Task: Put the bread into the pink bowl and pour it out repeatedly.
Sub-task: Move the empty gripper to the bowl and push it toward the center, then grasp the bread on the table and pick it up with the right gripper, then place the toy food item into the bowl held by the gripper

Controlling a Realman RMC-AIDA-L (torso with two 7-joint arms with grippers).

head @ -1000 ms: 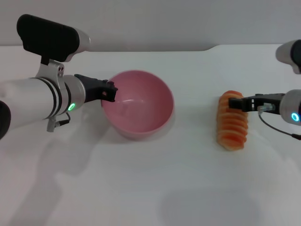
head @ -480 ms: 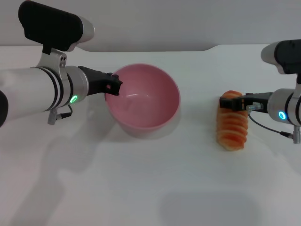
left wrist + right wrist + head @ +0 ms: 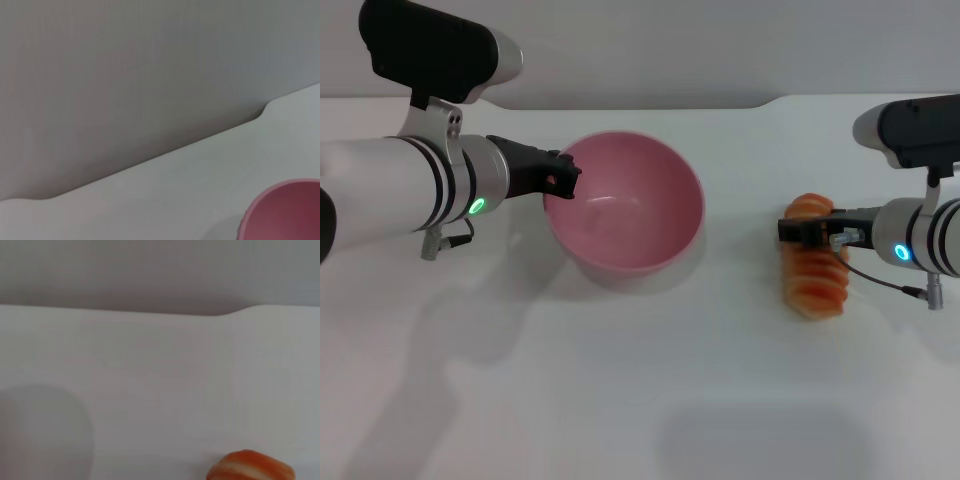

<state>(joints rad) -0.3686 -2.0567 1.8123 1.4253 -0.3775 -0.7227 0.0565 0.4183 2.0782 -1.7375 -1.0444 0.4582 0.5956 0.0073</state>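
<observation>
The pink bowl [image 3: 638, 248] is held just above the table, left of the middle, empty, its mouth tipped a little toward me. My left gripper [image 3: 560, 186] is shut on its left rim. A piece of the bowl's rim [image 3: 286, 212] shows in the left wrist view. The bread [image 3: 814, 278], an orange loaf with pale stripes, lies on the table at the right, pointing away from me. My right gripper [image 3: 802, 232] reaches in from the right and lies across the loaf's far half. Only one end of the bread [image 3: 250, 468] shows in the right wrist view.
The white table [image 3: 640, 380] ends at a far edge with a step [image 3: 775, 100] against a grey wall. Nothing else lies on it; the arms cast soft shadows at the front left.
The left gripper carried the pink bowl a little right and away from me, then held still. The right gripper slid left across the bread, its arm coming further into view.
</observation>
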